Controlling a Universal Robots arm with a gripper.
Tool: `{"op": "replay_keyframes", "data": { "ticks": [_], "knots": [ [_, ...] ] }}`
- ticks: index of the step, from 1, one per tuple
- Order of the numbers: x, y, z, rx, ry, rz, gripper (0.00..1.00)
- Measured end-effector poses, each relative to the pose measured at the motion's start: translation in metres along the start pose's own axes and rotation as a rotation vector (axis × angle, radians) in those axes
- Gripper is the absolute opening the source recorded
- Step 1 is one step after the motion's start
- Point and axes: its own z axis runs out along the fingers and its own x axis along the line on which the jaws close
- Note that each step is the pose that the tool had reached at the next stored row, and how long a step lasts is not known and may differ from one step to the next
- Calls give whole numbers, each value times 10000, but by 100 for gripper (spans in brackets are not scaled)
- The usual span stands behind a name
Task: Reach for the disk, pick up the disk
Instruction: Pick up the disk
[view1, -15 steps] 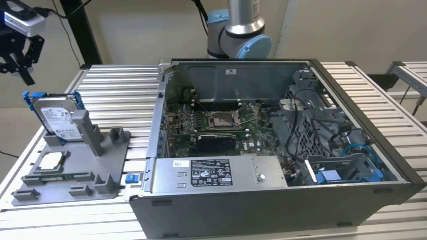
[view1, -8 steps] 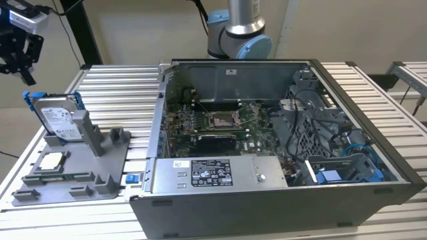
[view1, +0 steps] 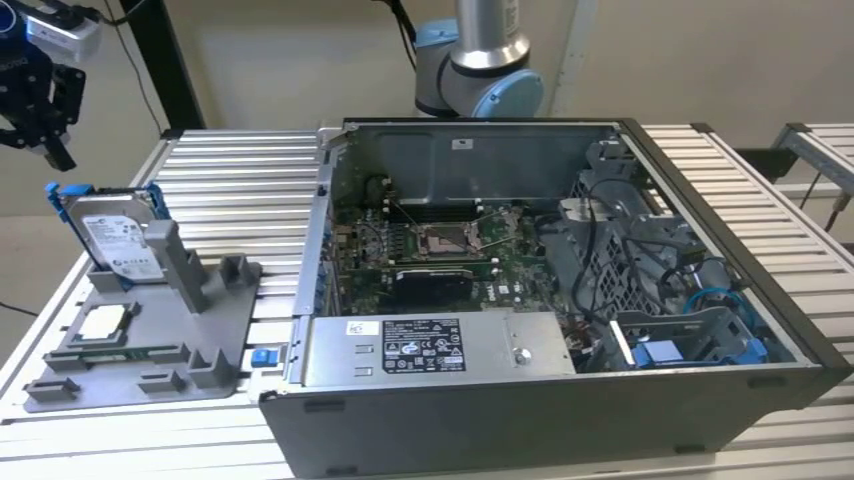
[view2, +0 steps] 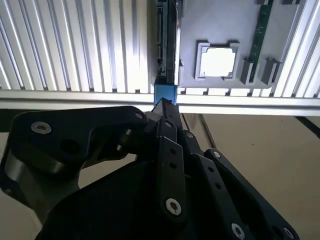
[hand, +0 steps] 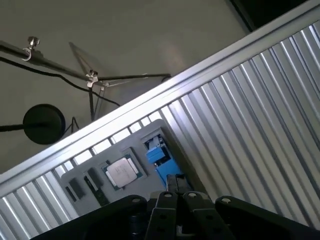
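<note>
Exterior view: the gripper (view1: 51, 140) runs off the picture's left edge, so I see only part of it. The disk (view1: 111, 235) stands in the grey holder (view1: 200, 330). Its lower corner is behind the holder's post, and the label print is too small for me to read. The arm (view1: 481, 50) is cut by the top edge, and the computer case (view1: 534, 420) by the bottom edge.

Second wrist view: the disk is edge-on, with its far end lost past the frame. The memory stick (view2: 262, 25) is cut the same way.

First wrist view: the gripper body covers the disk's near end.
</note>
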Motion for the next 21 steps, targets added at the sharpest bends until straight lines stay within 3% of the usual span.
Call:
{"op": "replay_keyframes", "data": {
  "ticks": [8, 21],
  "knots": [
    [1, 0, 4, -20, 15, -1136, 0],
    [24, -35, 53, -30, 87, -1955, 0]
  ]
}}
